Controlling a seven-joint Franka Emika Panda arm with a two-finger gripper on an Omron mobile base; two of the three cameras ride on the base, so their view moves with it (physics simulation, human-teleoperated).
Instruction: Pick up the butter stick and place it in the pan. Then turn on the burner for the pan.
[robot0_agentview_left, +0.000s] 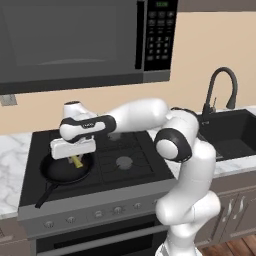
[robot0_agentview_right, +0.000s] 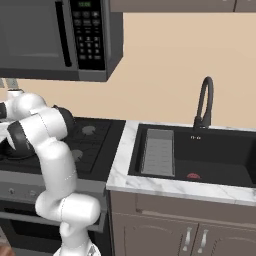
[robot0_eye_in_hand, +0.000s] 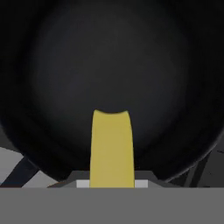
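left base view: white arm bent low over the black cooktop (robot0_agentview_left: 125, 165), hand directly above the pan (robot0_agentview_left: 62, 171) on the front left burner. fingers (robot0_agentview_left: 75, 160) pinched on the butter stick (robot0_agentview_left: 77, 162) — yellow bar tilted, hanging just over the pan's dark floor, whether touching it cannot be told. pan handle pointing toward the front left edge of the stove. row of knobs (robot0_agentview_left: 95, 215) on the grey front panel below. microwave (robot0_agentview_left: 85, 40) above, marble counter (robot0_agentview_left: 12, 165) to the left, black sink (robot0_agentview_left: 232, 132) and faucet (robot0_agentview_left: 220, 90) at right.

right base view: arm folded at the left edge, hiding hand and pan. rear burner (robot0_agentview_right: 89, 130) seen past the elbow. sink (robot0_agentview_right: 200, 157) with a grey rack (robot0_agentview_right: 158, 151) inside, faucet (robot0_agentview_right: 204, 102) behind it.

hand view: butter stick (robot0_eye_in_hand: 111, 148) rising from the bottom between the fingers, held narrow — behind it the round black inside of the pan (robot0_eye_in_hand: 113, 74).
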